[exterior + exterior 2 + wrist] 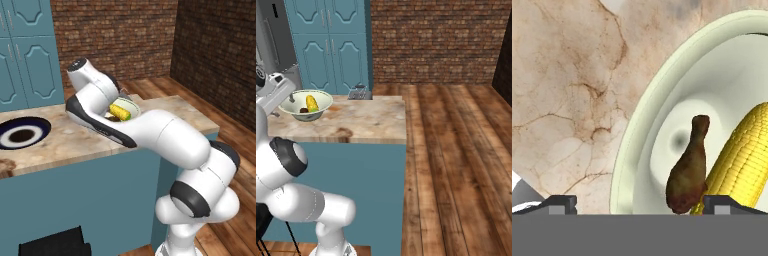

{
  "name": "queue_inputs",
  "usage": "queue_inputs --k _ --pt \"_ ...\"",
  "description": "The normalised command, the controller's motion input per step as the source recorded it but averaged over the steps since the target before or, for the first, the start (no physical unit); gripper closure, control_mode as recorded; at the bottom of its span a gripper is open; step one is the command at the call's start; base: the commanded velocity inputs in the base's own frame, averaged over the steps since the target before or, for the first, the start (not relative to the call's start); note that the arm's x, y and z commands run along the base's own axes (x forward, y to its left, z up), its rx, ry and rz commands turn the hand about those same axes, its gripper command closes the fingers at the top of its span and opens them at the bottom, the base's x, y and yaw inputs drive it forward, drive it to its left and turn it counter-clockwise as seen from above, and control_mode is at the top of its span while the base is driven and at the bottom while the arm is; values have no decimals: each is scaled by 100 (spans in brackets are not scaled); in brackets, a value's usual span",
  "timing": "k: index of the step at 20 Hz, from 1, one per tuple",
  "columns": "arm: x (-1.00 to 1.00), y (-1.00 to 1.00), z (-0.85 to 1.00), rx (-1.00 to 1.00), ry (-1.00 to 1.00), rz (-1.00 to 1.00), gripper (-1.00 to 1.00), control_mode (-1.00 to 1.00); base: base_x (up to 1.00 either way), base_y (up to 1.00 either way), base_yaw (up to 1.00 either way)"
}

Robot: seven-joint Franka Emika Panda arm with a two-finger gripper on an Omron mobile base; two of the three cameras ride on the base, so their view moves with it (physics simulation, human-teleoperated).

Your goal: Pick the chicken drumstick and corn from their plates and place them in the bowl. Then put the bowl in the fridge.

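Note:
The pale cream-green bowl (320, 101) (637, 130) (131, 104) stands on the marble counter. Inside it lie the yellow corn (312, 103) (739, 160) (120, 112) and the small brown chicken drumstick (303, 110) (688, 172), side by side and touching. My gripper (643, 204) hangs open just above the bowl's near rim, one fingertip (559, 202) over the counter outside the bowl, the other (727, 202) over the corn; nothing is between them. The navy-rimmed plate (42, 125) lies bare at the counter's left. The grey steel fridge (271, 35) stands beyond the counter.
The marble counter (366, 120) ends in a free edge to the right of the bowl, with wooden floor (456, 150) beyond. A small grey appliance (359, 92) sits at the counter's back edge. Teal cabinets (331, 45) and a brick wall (431, 40) stand behind.

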Motion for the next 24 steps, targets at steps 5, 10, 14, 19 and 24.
queue_inputs --k 5,10,14,19,24 --pt "0 1 -15 0 0 -1 -100 -100 0 0 0" --pt "0 1 -18 0 0 -2 -100 -100 0 0 0" --pt "0 0 -15 0 0 -1 -100 -100 0 0 0" --pt "7 0 -6 0 -2 0 -100 -100 0 0 0" --pt "8 -1 -2 0 -1 0 -100 -100 0 0 0"
